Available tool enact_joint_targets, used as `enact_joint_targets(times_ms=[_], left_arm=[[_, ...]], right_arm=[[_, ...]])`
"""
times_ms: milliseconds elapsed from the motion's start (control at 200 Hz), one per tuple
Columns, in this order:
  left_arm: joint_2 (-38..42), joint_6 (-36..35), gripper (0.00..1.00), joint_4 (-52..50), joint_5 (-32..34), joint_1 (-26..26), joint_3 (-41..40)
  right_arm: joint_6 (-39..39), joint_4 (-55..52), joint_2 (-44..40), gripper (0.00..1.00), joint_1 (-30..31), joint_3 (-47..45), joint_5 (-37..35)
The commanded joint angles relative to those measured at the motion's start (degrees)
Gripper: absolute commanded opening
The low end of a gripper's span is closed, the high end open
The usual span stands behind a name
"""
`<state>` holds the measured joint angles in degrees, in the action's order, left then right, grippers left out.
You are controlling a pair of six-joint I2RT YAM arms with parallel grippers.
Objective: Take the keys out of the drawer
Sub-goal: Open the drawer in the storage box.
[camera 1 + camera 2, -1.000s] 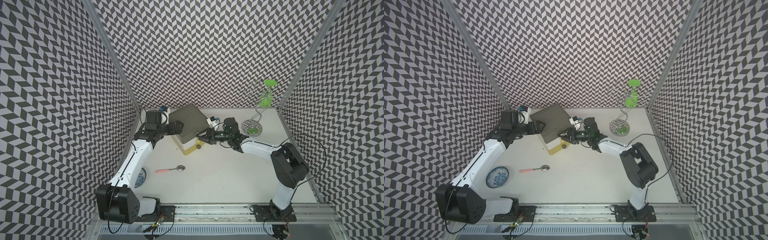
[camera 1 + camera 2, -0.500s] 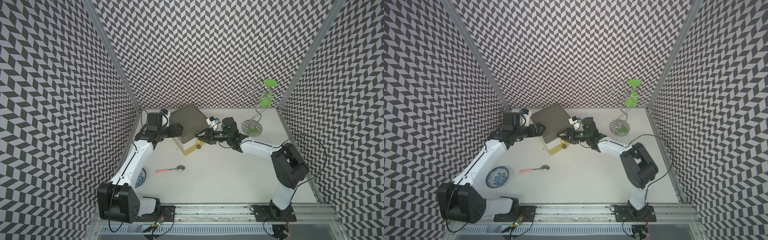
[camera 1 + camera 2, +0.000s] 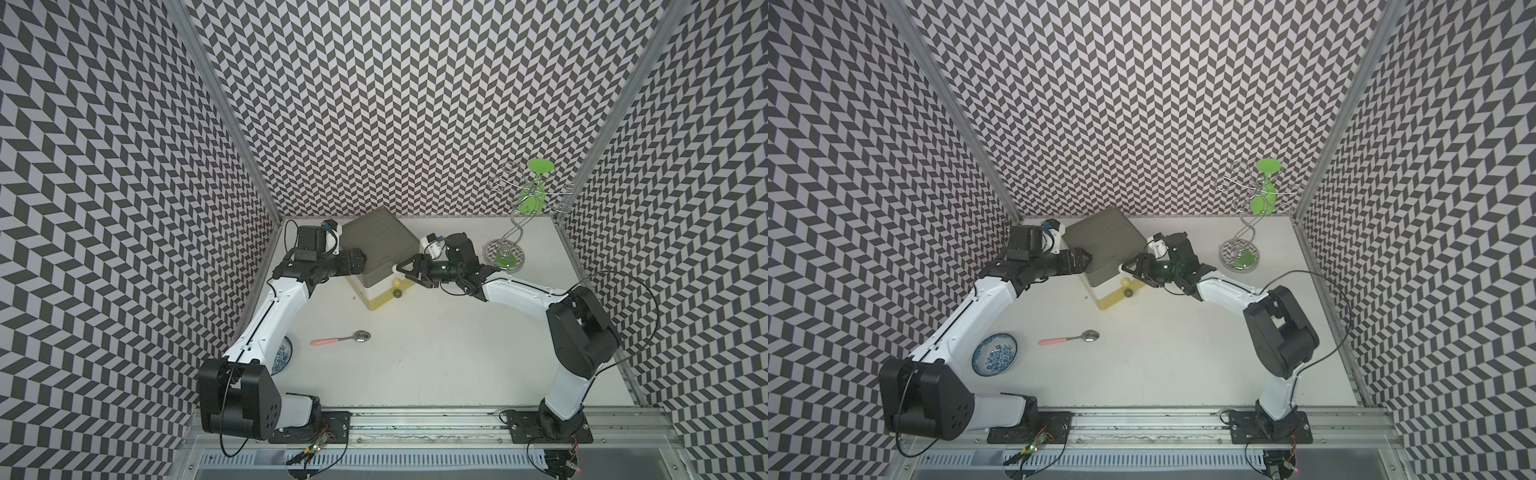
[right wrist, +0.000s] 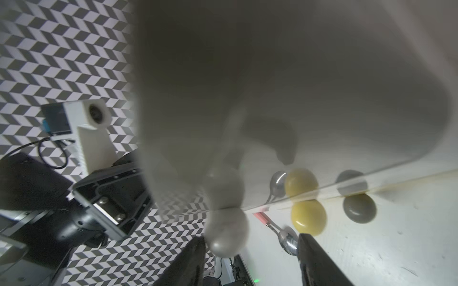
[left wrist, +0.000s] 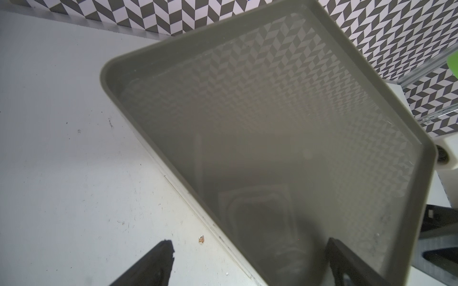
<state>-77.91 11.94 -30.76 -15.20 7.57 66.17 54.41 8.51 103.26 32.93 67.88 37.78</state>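
At the back of the white counter (image 3: 436,365), close to the rear wall, stands the grey drawer unit (image 3: 380,245), turned corner-on. In both top views its flat top hides everything within, and only a white and a yellow band show below it at the front. No drawer's inside shows in any view, so the keys are out of sight, and whether they lie in the unit cannot be told.

The left pincer (image 5: 249,244) sits at the side of the unit nearer the left arm. In the left wrist view its dark fingers (image 5: 158,262) stand wide apart, one over bare counter clear of the wall, the other over the unit's top. Both are cut off by the frame's edge. It is released and grasps nothing.

The right pincer (image 4: 250,240) is at the unit's front, which fills much of the right wrist view as a grey blur. Its fingers are parted too. A white knob (image 4: 226,232) lies between them, close to one finger and clear of the other; contact with the near finger is hard to make out. This pincer is released as well.

A wire stand (image 3: 531,199) with green discs rises in the far corner on the right arm's side. A blue-and-white bowl (image 3: 994,354) rests near the left arm and is half hidden behind that arm in a top view. A pink-handled spoon (image 3: 340,338) lies in the open mid-counter. Beside the white knob sit a yellow knob (image 4: 308,216) and a grey knob (image 4: 359,208), each mirrored in the glossy front.
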Motion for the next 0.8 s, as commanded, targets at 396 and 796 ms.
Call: enact_joint_targets(times_ms=[396,796], left_arm=[[-0.9,-1.1,0.99,-0.8,0.6,-0.2,0.7],[-0.4,-0.9,0.99,-0.7,0.7,-0.2,-0.4]], right_arm=[[3.6,14.7,2.7,0.59,-1.0,-0.1,4.9],[9.0,22.1,4.9,0.51,-0.4,-0.7,5.9]])
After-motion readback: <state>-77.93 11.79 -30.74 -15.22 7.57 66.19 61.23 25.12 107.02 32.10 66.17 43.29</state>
